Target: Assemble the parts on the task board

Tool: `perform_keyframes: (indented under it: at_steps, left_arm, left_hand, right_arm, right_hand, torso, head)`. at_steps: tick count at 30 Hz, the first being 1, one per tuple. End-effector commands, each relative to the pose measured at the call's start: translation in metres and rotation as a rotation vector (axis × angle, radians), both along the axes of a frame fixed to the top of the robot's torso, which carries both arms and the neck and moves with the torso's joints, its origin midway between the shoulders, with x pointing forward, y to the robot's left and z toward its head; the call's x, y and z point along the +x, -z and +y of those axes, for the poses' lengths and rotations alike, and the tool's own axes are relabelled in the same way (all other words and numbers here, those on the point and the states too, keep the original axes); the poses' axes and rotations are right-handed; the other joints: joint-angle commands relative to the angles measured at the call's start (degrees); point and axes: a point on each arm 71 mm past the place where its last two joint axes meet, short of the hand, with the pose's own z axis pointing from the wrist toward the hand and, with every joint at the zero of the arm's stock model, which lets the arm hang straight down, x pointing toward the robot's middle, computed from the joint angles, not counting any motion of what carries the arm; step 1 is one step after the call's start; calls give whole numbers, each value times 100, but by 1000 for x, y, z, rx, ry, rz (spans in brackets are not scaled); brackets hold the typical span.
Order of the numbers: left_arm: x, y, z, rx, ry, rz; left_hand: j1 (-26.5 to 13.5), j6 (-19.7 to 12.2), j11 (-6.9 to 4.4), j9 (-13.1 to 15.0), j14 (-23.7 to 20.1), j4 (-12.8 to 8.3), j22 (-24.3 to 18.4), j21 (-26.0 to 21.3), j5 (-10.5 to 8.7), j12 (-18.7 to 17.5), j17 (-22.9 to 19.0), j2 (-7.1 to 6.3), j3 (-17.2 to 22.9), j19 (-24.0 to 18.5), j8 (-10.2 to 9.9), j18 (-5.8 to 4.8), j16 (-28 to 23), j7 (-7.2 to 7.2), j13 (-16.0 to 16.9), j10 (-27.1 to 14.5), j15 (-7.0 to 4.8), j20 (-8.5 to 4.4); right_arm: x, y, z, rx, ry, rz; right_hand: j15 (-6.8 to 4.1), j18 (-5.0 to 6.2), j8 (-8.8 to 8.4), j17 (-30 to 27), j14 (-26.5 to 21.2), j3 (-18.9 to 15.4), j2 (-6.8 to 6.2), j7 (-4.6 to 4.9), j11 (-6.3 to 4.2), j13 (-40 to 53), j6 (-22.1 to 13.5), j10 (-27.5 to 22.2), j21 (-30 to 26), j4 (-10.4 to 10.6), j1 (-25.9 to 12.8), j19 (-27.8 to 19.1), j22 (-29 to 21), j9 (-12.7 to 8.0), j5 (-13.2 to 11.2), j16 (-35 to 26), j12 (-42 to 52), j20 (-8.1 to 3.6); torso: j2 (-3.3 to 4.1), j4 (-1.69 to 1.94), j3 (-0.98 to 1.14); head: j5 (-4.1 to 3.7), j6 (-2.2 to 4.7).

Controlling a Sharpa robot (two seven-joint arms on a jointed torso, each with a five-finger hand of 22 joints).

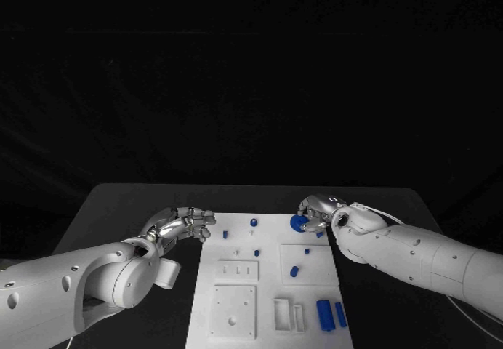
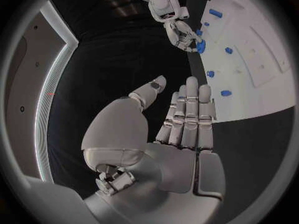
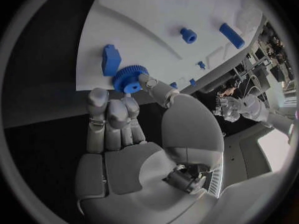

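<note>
The white task board (image 1: 262,291) lies in the middle of the black table. At its far right corner my right hand (image 1: 320,212) pinches a blue gear (image 1: 300,222) just above the board; the right wrist view shows the gear (image 3: 129,78) between thumb and fingertips, beside a blue block (image 3: 111,59). My left hand (image 1: 184,224) hovers off the board's far left corner, holding nothing; its fingers (image 2: 187,117) stretch out straight with the thumb apart. Beyond them, the left wrist view catches the right hand (image 2: 179,32) with the gear (image 2: 201,46).
Small blue pegs (image 1: 253,220) (image 1: 225,234) (image 1: 294,272) stand on the board's far half. Two blue bars (image 1: 327,314) lie at its near right, beside white rectangular slots (image 1: 283,313). A square plate (image 1: 234,309) sits near left. Black table lies on both sides.
</note>
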Motion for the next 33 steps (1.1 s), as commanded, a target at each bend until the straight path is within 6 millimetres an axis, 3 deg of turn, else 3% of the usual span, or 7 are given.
perform_keyframes:
  at_steps: [1, 13, 22, 33]
  left_arm:
    - [0, -1, -2, -7, 17, -6]
    - [-1, -1, -1, -7, 17, -6]
    - [-1, -1, -1, -6, 15, -4]
    - [-1, -1, 0, -4, 14, -1]
  left_hand:
    - [-52, -32, 8, 10, -12, -29, -7, 38, 26, -19, 7, 6, 7, 14, -27, 119, -30, 20, -6, -13, 33, -42]
    - [-54, -35, 10, 10, -13, -30, -8, 39, 26, -21, 8, 5, 9, 12, -28, 119, -31, 20, -7, -14, 33, -42]
    - [-57, -36, 10, 11, -13, -28, -9, 40, 25, -22, 9, 7, 10, 12, -29, 118, -32, 21, -7, -14, 33, -41]
    - [-65, -35, 11, 11, -13, -23, -10, 41, 25, -23, 10, 11, 11, 11, -28, 117, -33, 22, -7, -13, 34, -41]
  right_arm:
    - [-7, 19, 4, -73, -18, 51]
    - [-9, 25, 4, -108, -12, 57]
    - [-9, 27, -1, -115, 0, 89]
    - [-9, 25, 1, -127, -5, 45]
  right_hand:
    - [-10, 361, 12, 12, -10, 28, -46, 65, -2, 40, 118, 47, 30, 27, -36, -17, 120, -14, -35, 3, 23, -2]
    - [-32, 361, 63, 41, 0, 37, -110, 35, -28, 15, 221, 54, 55, 106, -95, -19, 113, 1, -69, -13, 60, -5]
    - [-132, 361, 227, 75, 7, 156, 214, -77, -136, -31, 545, 63, 80, 126, -88, -53, 114, 70, -194, -47, 87, 2]
    - [-174, 361, 287, 101, 12, 207, 347, -127, -180, -63, 692, 62, 111, 78, -177, -74, 115, 108, -141, -76, 102, 17]
  torso:
    - [2, 0, -2]
    - [0, 4, -8]
    - [-3, 4, -5]
    - [0, 0, -3]
  head:
    - [1, -4]
    - [-5, -7]
    - [-15, -9]
    - [-11, -8]
